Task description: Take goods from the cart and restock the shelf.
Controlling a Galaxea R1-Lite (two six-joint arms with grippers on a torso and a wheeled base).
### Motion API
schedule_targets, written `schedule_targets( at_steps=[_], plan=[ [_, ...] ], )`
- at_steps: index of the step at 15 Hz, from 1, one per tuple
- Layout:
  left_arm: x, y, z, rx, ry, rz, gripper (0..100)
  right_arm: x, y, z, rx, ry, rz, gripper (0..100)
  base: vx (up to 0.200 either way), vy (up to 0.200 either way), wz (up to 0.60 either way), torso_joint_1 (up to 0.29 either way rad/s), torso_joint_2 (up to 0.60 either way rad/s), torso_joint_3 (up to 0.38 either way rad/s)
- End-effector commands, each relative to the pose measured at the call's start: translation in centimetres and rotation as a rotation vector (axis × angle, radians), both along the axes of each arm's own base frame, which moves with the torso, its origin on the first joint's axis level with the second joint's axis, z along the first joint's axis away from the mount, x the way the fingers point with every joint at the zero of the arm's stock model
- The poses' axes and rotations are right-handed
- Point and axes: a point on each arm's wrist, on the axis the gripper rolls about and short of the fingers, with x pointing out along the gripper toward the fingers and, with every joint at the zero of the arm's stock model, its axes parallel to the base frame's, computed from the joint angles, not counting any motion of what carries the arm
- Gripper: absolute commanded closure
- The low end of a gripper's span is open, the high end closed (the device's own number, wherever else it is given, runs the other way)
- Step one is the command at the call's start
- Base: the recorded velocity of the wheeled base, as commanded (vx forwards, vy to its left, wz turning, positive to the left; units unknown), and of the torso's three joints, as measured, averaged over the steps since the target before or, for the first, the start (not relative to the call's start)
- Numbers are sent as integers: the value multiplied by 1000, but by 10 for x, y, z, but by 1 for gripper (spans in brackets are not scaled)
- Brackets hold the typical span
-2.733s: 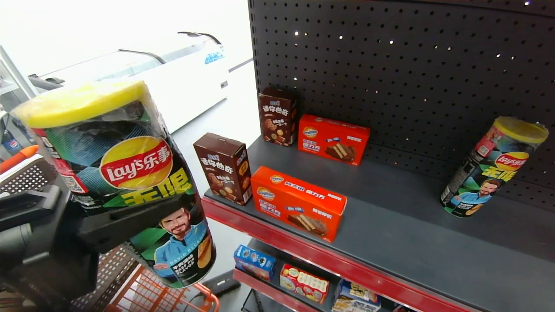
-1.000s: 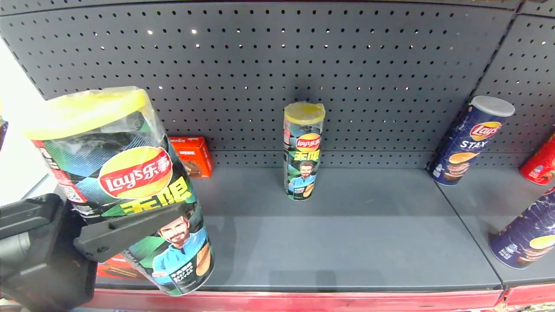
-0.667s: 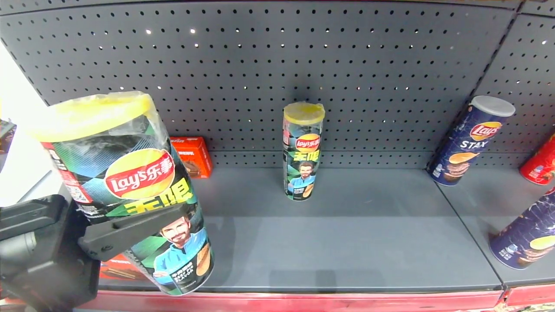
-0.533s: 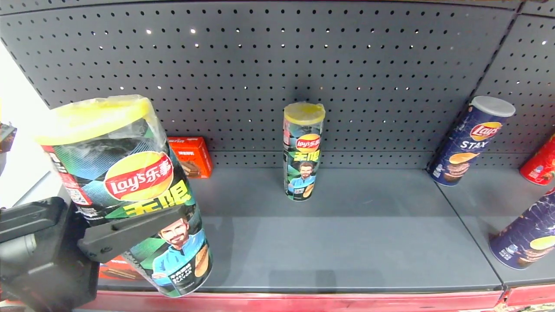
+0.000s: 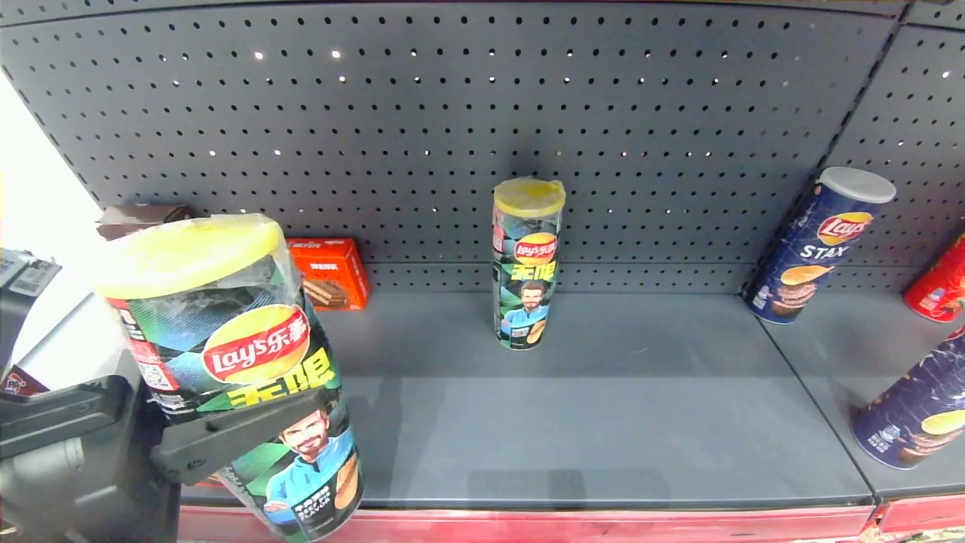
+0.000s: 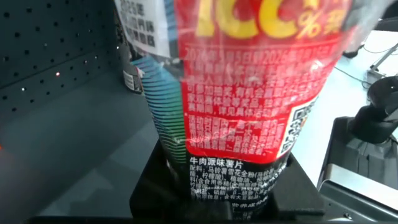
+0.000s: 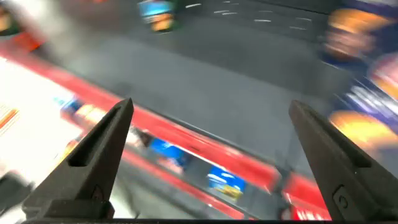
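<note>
My left gripper (image 5: 226, 441) is shut on a tall chip can (image 5: 234, 362) with a yellow lid, held upright at the left, over the front red edge of the grey shelf (image 5: 603, 407). In the left wrist view the can (image 6: 242, 93) rises from the gripper (image 6: 224, 193), with the shelf behind it. A matching can (image 5: 526, 264) stands upright at the back of the shelf, against the pegboard. My right gripper (image 7: 217, 143) is open with nothing between its fingers, in front of the shelf's red edge (image 7: 205, 140).
An orange box (image 5: 329, 271) and a brown box (image 5: 139, 215) sit at the back left. At the right are two blue cans (image 5: 818, 245) (image 5: 908, 411) and a red can (image 5: 938, 283). Bare shelf lies in front of the standing can.
The camera swung right along the shelf at first, then held still. Since then my left gripper has lowered the can and shifted it slightly right, uncovering the brown box behind.
</note>
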Motion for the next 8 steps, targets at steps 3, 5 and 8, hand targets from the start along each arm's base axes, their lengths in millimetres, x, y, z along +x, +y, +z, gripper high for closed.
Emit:
schedule_targets(
  at_steps=[3, 5, 8],
  plan=[
    [1, 0, 2, -2, -4, 5, 100, 89, 53, 6, -106, 156, 219, 0, 0, 0, 0, 0, 0, 0],
    [1, 0, 2, -4, -4, 5, 100, 106, 66, 7, -121, 185, 227, 0, 0, 0, 0, 0, 0, 0],
    [3, 0, 1, -1, -1, 3, 100, 137, 82, 7, -126, 193, 217, 0, 0, 0, 0, 0, 0, 0]
  ],
)
